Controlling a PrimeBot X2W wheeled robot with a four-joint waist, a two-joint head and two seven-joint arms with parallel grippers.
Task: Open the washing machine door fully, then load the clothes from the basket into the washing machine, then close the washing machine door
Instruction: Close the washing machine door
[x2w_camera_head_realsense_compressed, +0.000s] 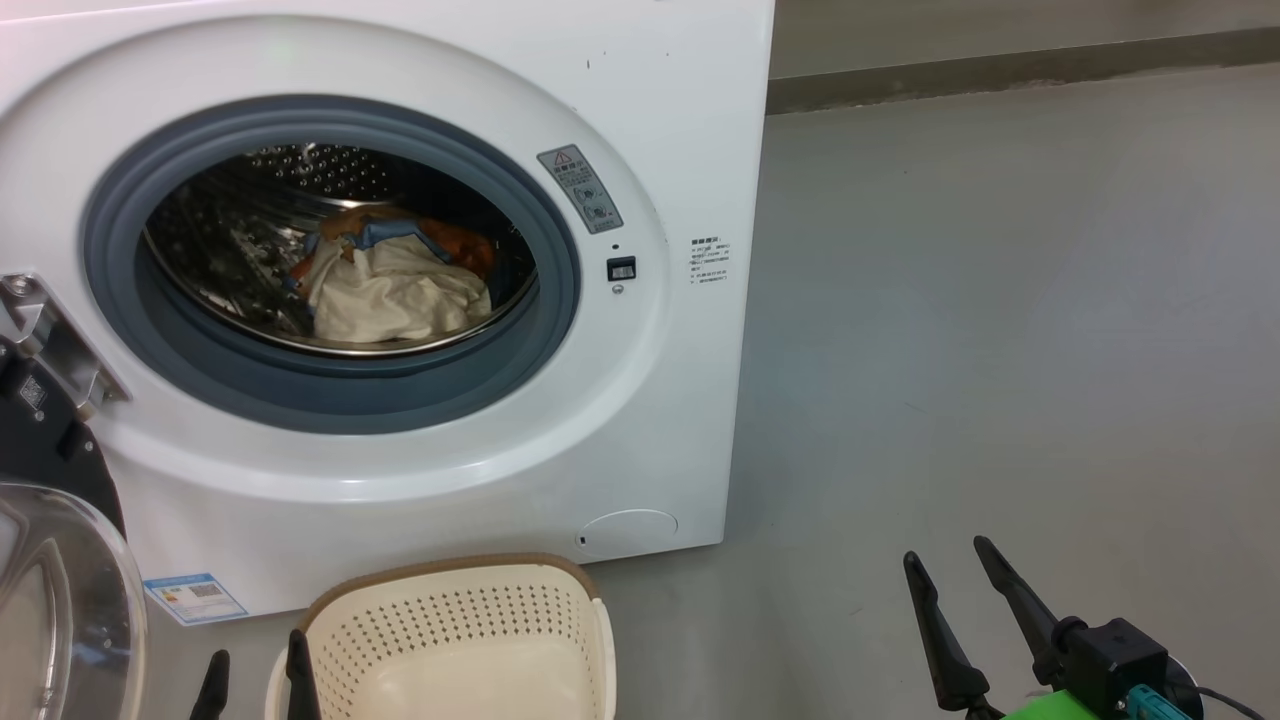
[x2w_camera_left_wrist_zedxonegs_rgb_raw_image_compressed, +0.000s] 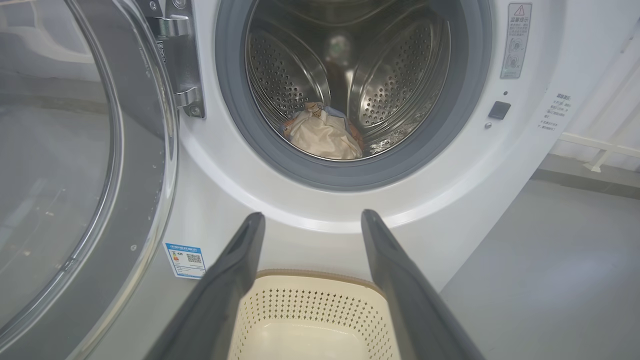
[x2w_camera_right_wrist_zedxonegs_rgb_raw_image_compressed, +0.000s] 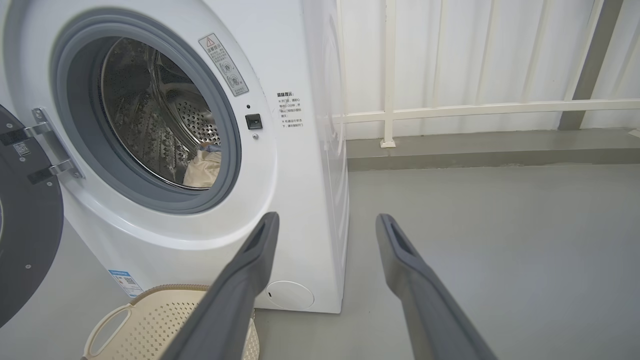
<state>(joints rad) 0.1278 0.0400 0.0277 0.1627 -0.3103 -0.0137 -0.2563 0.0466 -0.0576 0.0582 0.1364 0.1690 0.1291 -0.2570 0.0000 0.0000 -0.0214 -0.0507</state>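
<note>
Noted: clothes (x2w_camera_head_realsense_compressed: 395, 290) lodged low inside washing machine (x2w_camera_head_realsense_compressed: 650, 400); basket (x2w_camera_head_realsense_compressed: 450, 610) empty, near its front. At left, door (x2w_camera_head_realsense_compressed: 50, 455) hung wide, leaving mouth clear. Spread wide, nothing held: left gripper (x2w_camera_left_wrist_zedxonegs_rgb_raw_image_compressed: 312, 216), right gripper (x2w_camera_head_realsense_compressed: 948, 553); closing judged due.

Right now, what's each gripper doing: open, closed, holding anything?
Left gripper: open, holding nothing.
Right gripper: open, holding nothing.

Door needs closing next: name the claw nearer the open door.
The left claw: it sits beside the washing machine door; the right claw hangs far off over the floor.
</note>
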